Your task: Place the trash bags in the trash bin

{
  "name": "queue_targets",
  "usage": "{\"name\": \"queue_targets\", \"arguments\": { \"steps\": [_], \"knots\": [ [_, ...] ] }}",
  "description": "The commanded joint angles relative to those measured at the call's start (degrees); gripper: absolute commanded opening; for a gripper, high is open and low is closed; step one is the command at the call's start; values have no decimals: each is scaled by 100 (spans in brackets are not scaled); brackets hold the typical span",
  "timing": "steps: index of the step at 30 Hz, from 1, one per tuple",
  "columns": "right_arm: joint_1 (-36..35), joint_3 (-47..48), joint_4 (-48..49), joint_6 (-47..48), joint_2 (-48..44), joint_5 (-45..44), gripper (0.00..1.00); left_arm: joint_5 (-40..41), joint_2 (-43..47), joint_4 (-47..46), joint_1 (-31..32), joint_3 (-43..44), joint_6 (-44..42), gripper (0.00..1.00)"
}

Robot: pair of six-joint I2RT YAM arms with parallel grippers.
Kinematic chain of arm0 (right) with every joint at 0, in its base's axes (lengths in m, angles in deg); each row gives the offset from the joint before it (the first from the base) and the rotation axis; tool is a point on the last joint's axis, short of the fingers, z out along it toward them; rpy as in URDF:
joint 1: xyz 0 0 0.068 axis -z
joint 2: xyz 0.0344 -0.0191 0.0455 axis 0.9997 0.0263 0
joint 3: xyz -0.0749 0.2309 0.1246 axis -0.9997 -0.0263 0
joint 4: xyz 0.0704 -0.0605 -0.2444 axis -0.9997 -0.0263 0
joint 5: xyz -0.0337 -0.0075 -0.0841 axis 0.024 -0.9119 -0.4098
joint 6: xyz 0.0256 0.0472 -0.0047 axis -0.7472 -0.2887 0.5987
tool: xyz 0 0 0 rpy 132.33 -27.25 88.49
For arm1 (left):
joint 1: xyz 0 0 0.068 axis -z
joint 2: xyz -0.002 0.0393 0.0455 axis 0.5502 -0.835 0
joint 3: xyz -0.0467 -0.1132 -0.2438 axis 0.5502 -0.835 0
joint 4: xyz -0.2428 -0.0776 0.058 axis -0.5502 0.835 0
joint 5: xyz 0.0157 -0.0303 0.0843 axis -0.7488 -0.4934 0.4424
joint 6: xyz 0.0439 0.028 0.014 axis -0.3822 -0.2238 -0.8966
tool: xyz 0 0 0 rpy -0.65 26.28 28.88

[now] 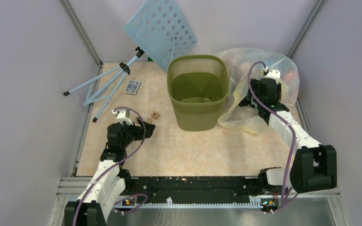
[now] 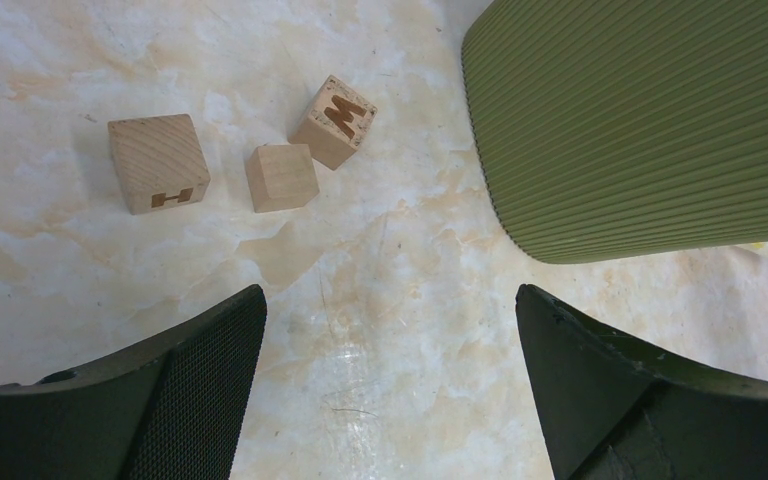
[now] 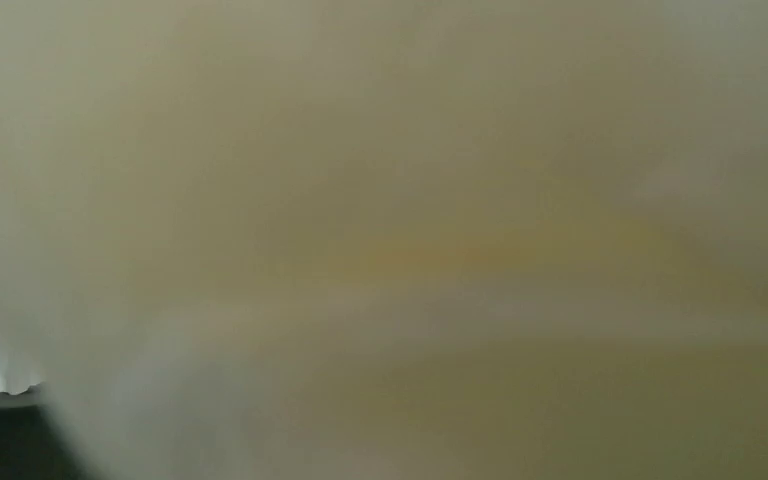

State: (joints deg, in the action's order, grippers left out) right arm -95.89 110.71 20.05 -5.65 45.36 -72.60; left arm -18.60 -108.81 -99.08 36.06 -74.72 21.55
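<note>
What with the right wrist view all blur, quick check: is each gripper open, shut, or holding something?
Left gripper: open, holding nothing.
Right gripper: mostly open; whether it is closing on or holding the clear yellowish bag cannot be told.

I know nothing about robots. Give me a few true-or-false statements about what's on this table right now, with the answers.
1. The green bin stands upright. True.
2. Three wooden blocks lie near the bin. True.
3. The left pincer grips a block. False: it is open and empty, and the blocks lie ahead of it.
4. The right arm reaches into the bin. False: it reaches to the clear yellowish bag beside the bin.
</note>
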Motion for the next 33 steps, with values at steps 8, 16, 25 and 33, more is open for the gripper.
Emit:
{"name": "queue_targets", "arguments": {
  "steps": [8, 16, 25, 33],
  "knots": [
    [2, -19, -341, -284, 46, 381, 0, -110, 14, -286, -3, -16, -23, 99],
    [-315, -138, -1900, -1405, -808, 1662, 0, -88, 14, -260, -4, -10, -9, 99],
    [-1025, -821, -1166, -2568, -2051, 6340, 0, -1101, -29, -844, 36, -122, -91, 99],
    [-1977, -48, -1010, -2413, -2377, 6206, 0, -346, -151, -2271, 1763, -476, 855, 99]
  ]
}}
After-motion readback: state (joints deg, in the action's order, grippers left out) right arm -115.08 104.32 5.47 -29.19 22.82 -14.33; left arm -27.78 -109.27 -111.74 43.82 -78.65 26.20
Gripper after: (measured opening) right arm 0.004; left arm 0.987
